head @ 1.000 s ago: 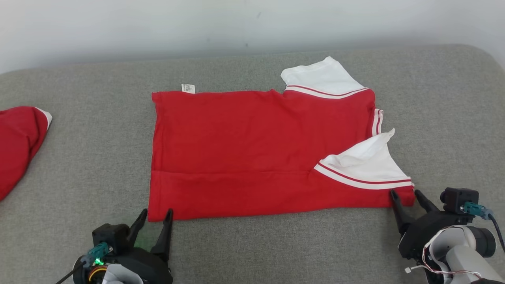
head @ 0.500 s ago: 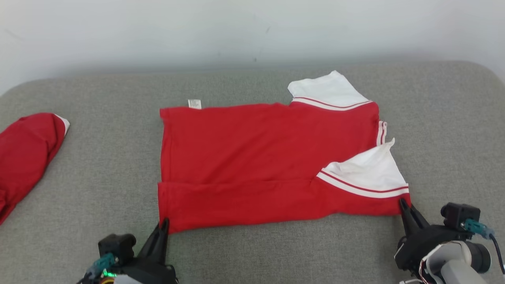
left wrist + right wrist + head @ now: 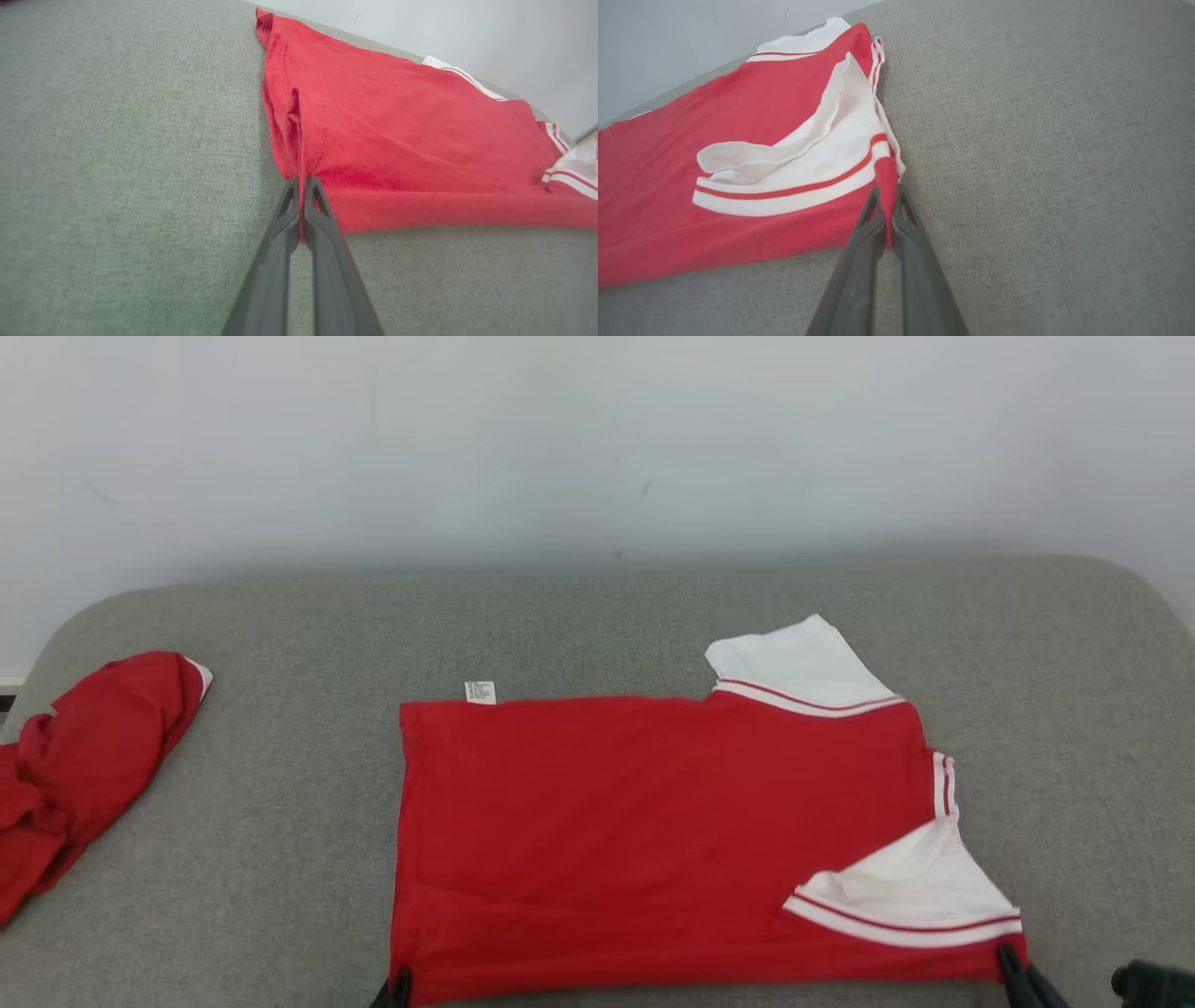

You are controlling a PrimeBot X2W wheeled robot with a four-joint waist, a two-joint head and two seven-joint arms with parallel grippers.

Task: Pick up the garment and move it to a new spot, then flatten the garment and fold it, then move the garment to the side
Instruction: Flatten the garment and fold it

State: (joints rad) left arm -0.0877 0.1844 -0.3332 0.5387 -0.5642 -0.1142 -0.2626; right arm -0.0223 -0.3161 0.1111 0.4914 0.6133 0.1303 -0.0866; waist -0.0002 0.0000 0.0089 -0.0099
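- Garment [image 3: 653, 821]: red knit shirt with white sleeves trimmed in red stripes. It lies spread across the middle of the grey cushion [image 3: 280, 616], long side toward the robot, with its near edge raised off the fabric.
- Handling, by judgement: light, limp, no stiffness of its own. It will likely sag between two holds and trail whatever is not lifted. Not fragile or slippery; the woven cushion may drag at it and rumple the lower layer.
- Best holds: the two near corners, through all layers, so the edge travels as one line.
- Left gripper [image 3: 301, 179]: fingers pressed together, pinching the near hem corner; a sliver of red shows between them.
- Right gripper [image 3: 888, 189]: likewise pinched on the near corner, just below the near white sleeve [image 3: 915, 887].
- That sleeve lies folded in on top with a loose, curled edge, so it may flop open if the edge is carried over.
- Far sleeve [image 3: 803, 663] juts past the far edge; a small care label [image 3: 479, 692] pokes out further along.
- Second red garment [image 3: 84, 756]: heaped at the cushion's left end, well apart.
- Pale wall [image 3: 560, 448] behind.
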